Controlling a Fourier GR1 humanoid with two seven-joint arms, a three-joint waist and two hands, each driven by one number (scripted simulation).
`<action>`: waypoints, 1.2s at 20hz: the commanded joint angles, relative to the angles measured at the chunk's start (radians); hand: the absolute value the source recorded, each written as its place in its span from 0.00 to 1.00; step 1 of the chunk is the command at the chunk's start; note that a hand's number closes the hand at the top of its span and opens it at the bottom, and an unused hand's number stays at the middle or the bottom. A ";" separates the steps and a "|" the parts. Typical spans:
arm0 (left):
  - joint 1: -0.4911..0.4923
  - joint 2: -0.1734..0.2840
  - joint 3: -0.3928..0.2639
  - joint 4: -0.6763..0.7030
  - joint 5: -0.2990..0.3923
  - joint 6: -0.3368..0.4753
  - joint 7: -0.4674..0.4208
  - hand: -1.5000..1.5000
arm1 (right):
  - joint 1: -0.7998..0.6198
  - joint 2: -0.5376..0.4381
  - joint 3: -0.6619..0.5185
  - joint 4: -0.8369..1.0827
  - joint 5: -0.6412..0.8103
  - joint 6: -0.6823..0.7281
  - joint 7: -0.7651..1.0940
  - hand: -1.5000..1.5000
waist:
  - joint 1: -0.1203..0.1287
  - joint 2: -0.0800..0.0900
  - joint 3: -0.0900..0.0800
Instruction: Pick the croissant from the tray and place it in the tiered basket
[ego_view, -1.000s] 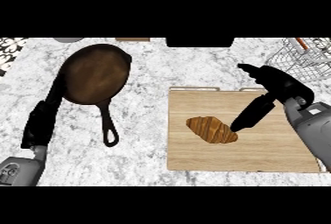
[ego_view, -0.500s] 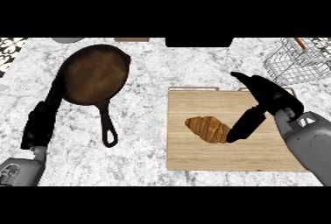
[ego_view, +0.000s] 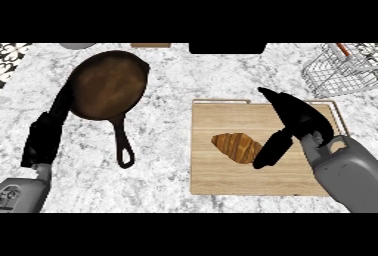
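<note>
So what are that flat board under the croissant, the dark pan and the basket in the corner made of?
The tray looks like pale, matte wood: straight grain lines run across it. The pan seems to be cast iron, dull brown-black with a rusty tint and a looped handle. The tiered basket looks like thin light metal wire, an open mesh. The croissant is glazed brown pastry.

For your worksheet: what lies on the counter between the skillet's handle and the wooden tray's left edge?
Nothing: in the head view, only bare marble counter separates the skillet handle from the wooden tray. The croissant lies further right, on the tray itself.
</note>
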 joint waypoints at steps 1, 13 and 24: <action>0.050 -0.021 0.011 0.006 -0.015 0.001 -0.049 0.50 | 0.007 0.050 0.016 -0.008 0.035 0.030 0.152 0.00 | 0.002 0.000 0.000; -0.013 -0.078 0.028 0.126 -0.064 -0.002 -0.094 0.50 | 0.054 0.070 -0.014 0.075 0.079 0.061 0.079 0.00 | -0.008 0.004 0.000; -0.001 -0.070 0.076 0.027 -0.088 -0.055 -0.029 0.50 | 0.032 0.217 -0.078 0.256 0.161 0.093 -0.022 0.00 | 0.001 0.002 0.001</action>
